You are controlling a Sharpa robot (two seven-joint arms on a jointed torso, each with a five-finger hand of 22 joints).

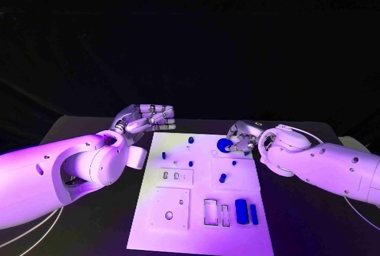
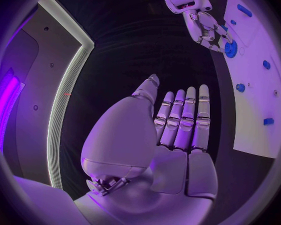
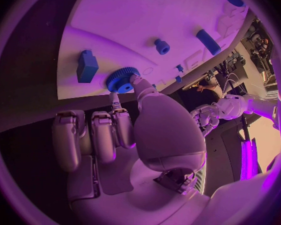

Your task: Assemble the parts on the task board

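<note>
1. Gear (image 1: 225, 143) first: the round blue toothed part sits at the far right corner region of the task board (image 1: 158, 228), and the right hand (image 1: 241, 140) is on it. In the right wrist view the thumb and a fingertip (image 3: 135, 80) meet the gear's (image 3: 122, 79) rim, but the hand is opening, not pinching it; whether it is lifted or seated on the board I cannot tell.

2. Direction — the gear lies straight off the right hand's fingertips, toward the board's middle. A disc has no long axis; what counts is its flat face, which appears to lie level with the board.

3. Nearer hand: the right one, plainly. The left hand (image 1: 146, 120) hangs off the board's far left corner, well apart from the gear, holding nothing. In the left wrist view (image 2: 178, 130) its fingers lie straight and side by side, thumb apart.

4. Other parts: small blue pegs (image 1: 191, 139) stand near the far edge, and a larger blue block (image 1: 240, 206) with a slimmer bar (image 1: 253, 213) lies near the board's near right.

5. Views compared — the head view gives the layout of the board, but the right hand's fingers hide a little of the gear. The right wrist view shows the teeth, the contact at the rim, and a blue block (image 3: 87, 66) just beside the gear. The left wrist view shows the right hand (image 2: 206, 27) from the far side, fingers bunched over the gear (image 2: 231, 48).
</note>
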